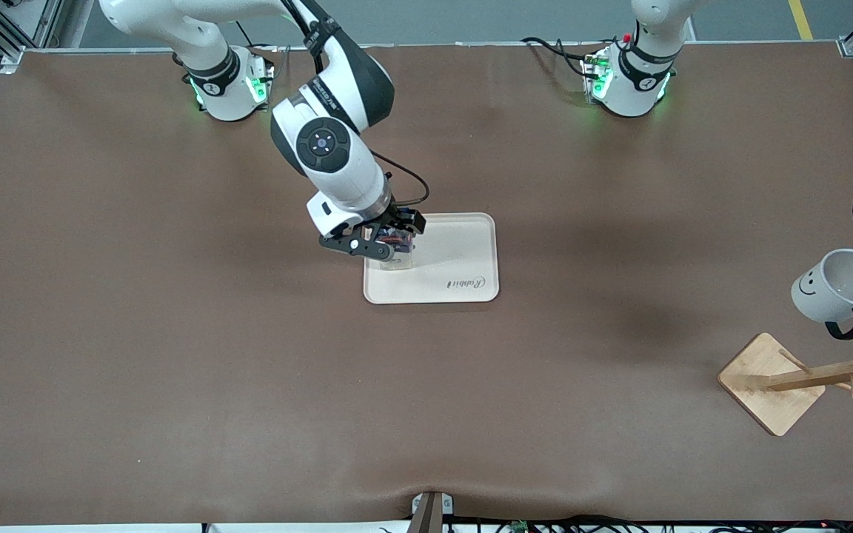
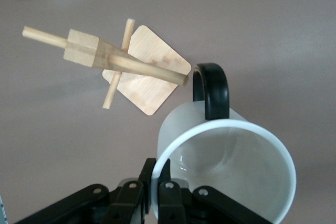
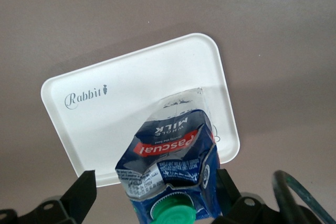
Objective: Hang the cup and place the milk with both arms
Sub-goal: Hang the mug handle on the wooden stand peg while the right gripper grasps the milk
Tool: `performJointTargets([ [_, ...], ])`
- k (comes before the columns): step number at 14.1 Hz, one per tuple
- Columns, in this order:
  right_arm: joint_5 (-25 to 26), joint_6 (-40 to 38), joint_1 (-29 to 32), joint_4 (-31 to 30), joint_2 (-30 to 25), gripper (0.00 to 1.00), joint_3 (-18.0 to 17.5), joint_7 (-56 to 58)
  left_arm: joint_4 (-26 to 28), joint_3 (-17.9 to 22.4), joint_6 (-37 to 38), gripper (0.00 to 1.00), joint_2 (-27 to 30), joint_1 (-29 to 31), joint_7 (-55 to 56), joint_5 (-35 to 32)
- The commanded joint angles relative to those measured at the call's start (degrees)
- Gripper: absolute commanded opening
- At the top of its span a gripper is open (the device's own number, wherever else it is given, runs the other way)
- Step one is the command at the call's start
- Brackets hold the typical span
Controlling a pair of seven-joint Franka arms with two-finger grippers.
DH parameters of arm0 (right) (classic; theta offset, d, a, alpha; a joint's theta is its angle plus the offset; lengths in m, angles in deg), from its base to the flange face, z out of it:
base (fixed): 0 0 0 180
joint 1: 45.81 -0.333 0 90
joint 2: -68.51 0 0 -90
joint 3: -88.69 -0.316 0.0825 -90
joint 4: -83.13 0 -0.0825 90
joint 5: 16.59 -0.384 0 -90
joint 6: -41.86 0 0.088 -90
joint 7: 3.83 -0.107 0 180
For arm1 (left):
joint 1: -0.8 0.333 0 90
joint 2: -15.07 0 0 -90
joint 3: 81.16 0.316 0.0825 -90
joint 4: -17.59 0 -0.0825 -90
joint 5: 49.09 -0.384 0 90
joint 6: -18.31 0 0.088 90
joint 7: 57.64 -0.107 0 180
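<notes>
1. The right end effector [image 1: 386, 248] is open around the milk [image 1: 395, 252] carton near its top, just below the green cap [image 3: 172, 211].
2. The milk stands over the white tray [image 1: 463, 255], at the tray end toward the right arm. Its base appears to be on the tray floor.
3. Judged status of the milk step: placement is nearly complete. What remains is withdrawal of the right end effector.
4. The left end effector [image 2: 157, 195] holds the cup [image 1: 837, 287] by the rim, one finger inside the wall and one outside. In the front view only a small part of it shows at the frame edge.
5. The cup is carried in the air, tilted with its opening toward the left arm's end of the bench [image 1: 175, 333], above the wooden rack [image 1: 804, 377]. The black handle [image 2: 211, 90] points toward the rack.
6. In the left wrist view the tip of one peg [image 2: 157, 72] lies just beside the handle loop but has not entered it.
7. Judged status of the cup step: not yet done. The handle must be threaded over the peg, then the cup released.
8. Risk, as a judgement: a small misalignment could push the peg against the handle instead of through the loop.
</notes>
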Motion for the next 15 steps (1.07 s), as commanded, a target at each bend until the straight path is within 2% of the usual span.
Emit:
performJointTargets([
  [1,2.75,0.48,-1.25,0.2,0.65,1.0,0.71,-0.88,-3.3,-0.54,0.19,0.0,-2.26,0.71,-1.58,0.99],
  [3,5.55,0.13,-1.25,0.03,0.74,1.0,0.79,-0.88,-4.36,-0.54,0.1,0.0,-3.41,1.68,-3.16,1.26],
  [4,5.92,0.13,-1.25,-0.15,0.74,0.86,0.71,-0.96,-4.45,-0.54,0.1,0.0,-3.59,2.03,-3.78,1.95],
  [6,5.92,0.04,-1.68,-0.24,1.01,0.31,0.71,-0.96,-4.54,-0.54,-0.34,0.0,-4.2,3.26,-3.87,2.05],
  [7,5.92,-0.04,-1.77,-0.24,1.18,0.21,0.71,-0.96,-4.45,-0.54,-0.42,0.0,-4.38,3.35,-3.87,2.14],
  [8,5.92,-0.22,-1.69,-0.24,1.18,0.03,0.62,-1.14,-4.54,-0.54,-0.42,0.0,-4.64,3.53,-3.78,2.22],
  [11,5.48,-1.09,-0.81,0.2,0.66,0.0,0.71,-1.23,-4.36,-0.46,-0.42,0.0,-4.73,3.7,-3.7,2.31],
  [12,5.05,-3.1,-0.37,1.51,0.39,0.0,0.88,-0.97,-4.36,-0.46,-0.42,0.03,-4.73,3.62,-3.17,2.23],
  [13,4.43,-7.38,1.29,4.39,0.39,0.0,0.88,-0.88,-4.28,-0.46,-0.42,0.16,-4.91,3.62,-2.82,2.31],
  [14,2.69,-12.39,2.87,7.64,0.39,0.0,0.88,-0.7,-4.36,-0.46,-0.42,0.34,-4.99,3.62,-2.9,2.49],
  [15,1.36,-15.92,4.45,10.19,0.39,0.0,0.88,-0.53,-4.36,-0.46,-0.42,0.68,-5.0,3.62,-2.91,3.53],
])
